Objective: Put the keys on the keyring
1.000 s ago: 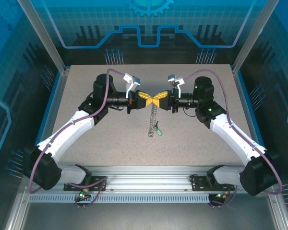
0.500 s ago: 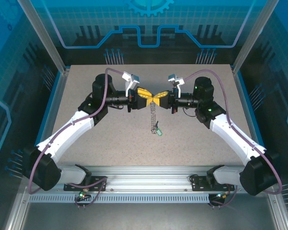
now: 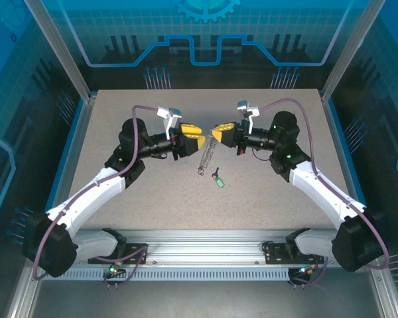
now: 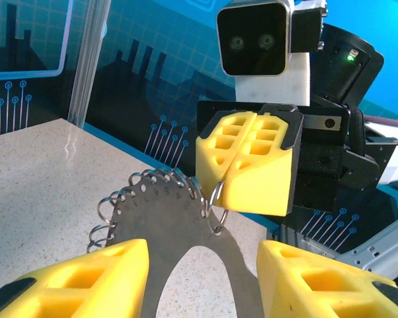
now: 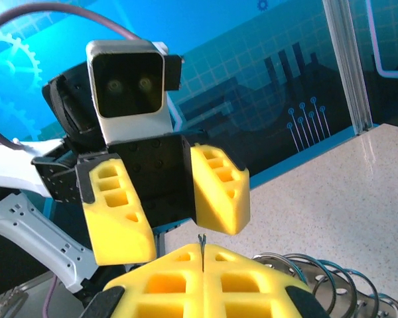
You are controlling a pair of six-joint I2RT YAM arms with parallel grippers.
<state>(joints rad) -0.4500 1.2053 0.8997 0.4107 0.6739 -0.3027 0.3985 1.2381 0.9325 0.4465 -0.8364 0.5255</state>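
Top external view gives us the right hand (image 3: 217, 134) clamped tight on the keyring (image 3: 205, 158), which trails from it toward 7 o'clock. At its 9 o'clock we see the left hand (image 3: 200, 136), jaws partly spread, gripping nothing. The key (image 3: 218, 179) lies on the table (image 3: 252, 199), at 4 o'clock from the ring's lower end.

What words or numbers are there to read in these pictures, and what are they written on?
No words, numbers or brand names can be read.
Blue wall: it has a gear picture and line patterns, but no letters.
Green tag on the key: too small to tell whether anything is written on it.
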